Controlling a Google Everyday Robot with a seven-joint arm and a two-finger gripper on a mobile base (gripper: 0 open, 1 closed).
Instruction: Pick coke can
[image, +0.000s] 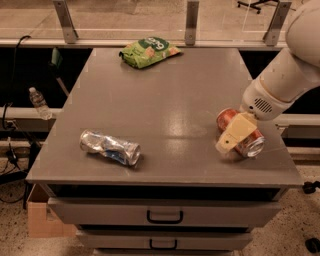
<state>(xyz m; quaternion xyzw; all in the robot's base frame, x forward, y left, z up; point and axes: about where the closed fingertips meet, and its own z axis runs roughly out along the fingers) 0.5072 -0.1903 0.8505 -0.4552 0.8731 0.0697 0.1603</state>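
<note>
"Camera view: is there any brand or writing to read?"

"Very little. The coke can (249, 144) is red-orange with a silver rim. It lies on its side, and no lettering on it can be made out. A green snack bag (149, 51) at the far edge of the table carries white lettering on a dark patch, too small to read. A crushed silver-and-blue can (110, 147) lies on its side near the front left, and its label cannot be read either."

"Where exactly is the coke can?"

"Near the right front corner of the table (165, 100), with its silver end pointing toward the near right. The gripper (231, 139) is right at it: a cream-coloured part lies across the can's middle and covers it. Whether the jaws are released or clenched on the can cannot be told. A thick white arm (290, 75) reaches in from the far right."

"And the surface and the room?"

"The table has a flat grey top, dull, with a soft sheen at the centre. Beneath its front edge are two grey drawers (165, 212) with dark handles. Behind the table runs a rail with metal posts (190, 22). On the left, beyond the table, a clear plastic water bottle (39, 102) rests on a pale ledge, with dark cables (9, 150) close by. A cardboard box (42, 220) sits on the speckled floor (300, 235) at the near left corner."
</note>
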